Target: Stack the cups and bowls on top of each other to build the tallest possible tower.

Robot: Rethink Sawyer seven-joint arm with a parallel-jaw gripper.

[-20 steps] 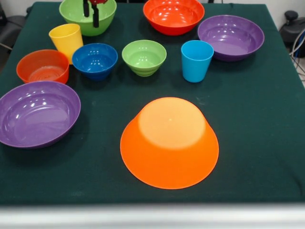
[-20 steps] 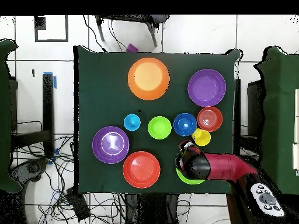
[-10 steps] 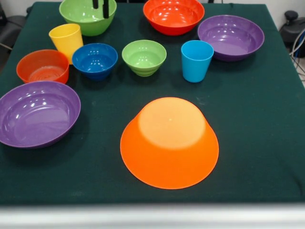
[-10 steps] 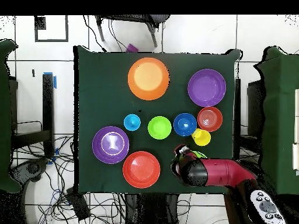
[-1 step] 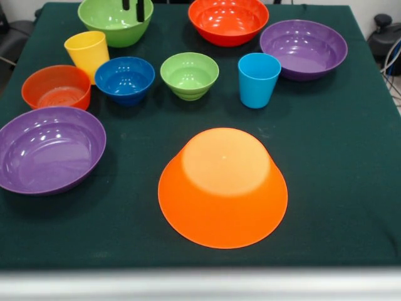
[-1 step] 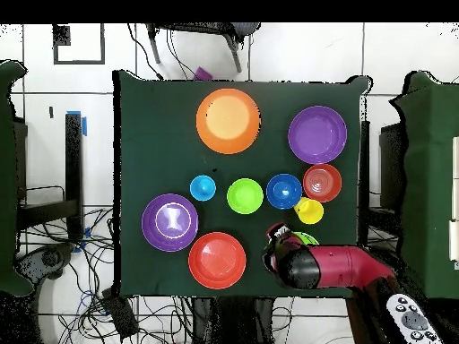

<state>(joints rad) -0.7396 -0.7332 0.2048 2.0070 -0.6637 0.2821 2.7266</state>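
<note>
Hanging over the large green bowl [image 5: 116,24] at the bench's [image 5: 338,157] far edge, the gripper [image 5: 133,5] shows only two black fingers [image 5: 140,9] at the top of the front view; they stand slightly apart with nothing between them. In the overhead view the red arm [image 6: 345,267] covers most of that bowl, leaving a green sliver.

The big orange bowl [image 5: 223,186] sits upside down, alone near the front of the green cloth, with nothing stacked on it. The large purple bowl [image 5: 49,149] lies to its left, open side up. Behind runs a row: the small red-orange bowl [image 5: 56,87], the dark blue bowl [image 5: 124,79], the small green bowl [image 5: 189,75] and the light blue cup [image 5: 258,79], all upright and apart from each other. The yellow cup [image 5: 88,55] stands just behind the dark blue bowl. The large red-orange bowl [image 5: 228,20] and the second purple bowl [image 5: 303,48] sit at the back.
</note>
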